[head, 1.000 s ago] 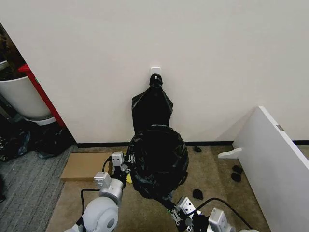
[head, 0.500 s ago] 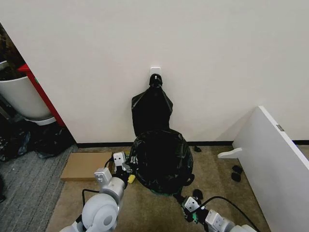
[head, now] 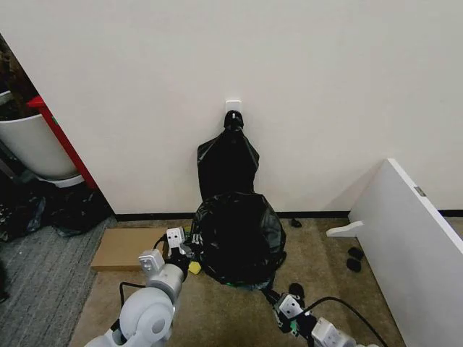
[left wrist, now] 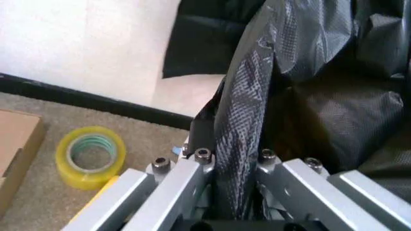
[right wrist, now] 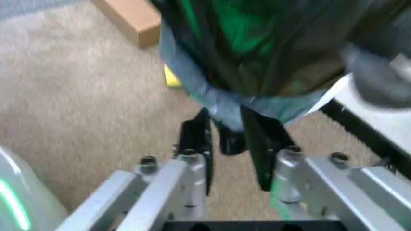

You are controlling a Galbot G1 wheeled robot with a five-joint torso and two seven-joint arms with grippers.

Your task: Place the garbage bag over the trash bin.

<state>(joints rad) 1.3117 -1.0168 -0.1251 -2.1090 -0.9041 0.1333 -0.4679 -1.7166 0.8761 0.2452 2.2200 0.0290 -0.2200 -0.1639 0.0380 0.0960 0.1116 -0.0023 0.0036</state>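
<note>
The garbage bag [head: 239, 235] is a glossy black mound draped over the trash bin, which is hidden under it, on the carpet against the wall. My left gripper [head: 189, 249] is at the bag's left side, shut on a fold of the garbage bag [left wrist: 247, 125] that runs between its fingers. My right gripper [head: 271, 293] sits low at the bag's front right edge. In the right wrist view its fingers [right wrist: 196, 139] stand apart, with the garbage bag [right wrist: 257, 57] hanging just beyond the tips.
A bundle of black bags [head: 228, 163] hangs from a wall hook behind. A flat cardboard piece [head: 129, 247] and a yellow tape roll [left wrist: 90, 156] lie left of the bin. A white planter [head: 29, 144] stands far left, a white board [head: 412, 231] leans right.
The bag over the bin looks much the same as a second ago. My right gripper dropped toward the floor and opened; the left kept its hold.
</note>
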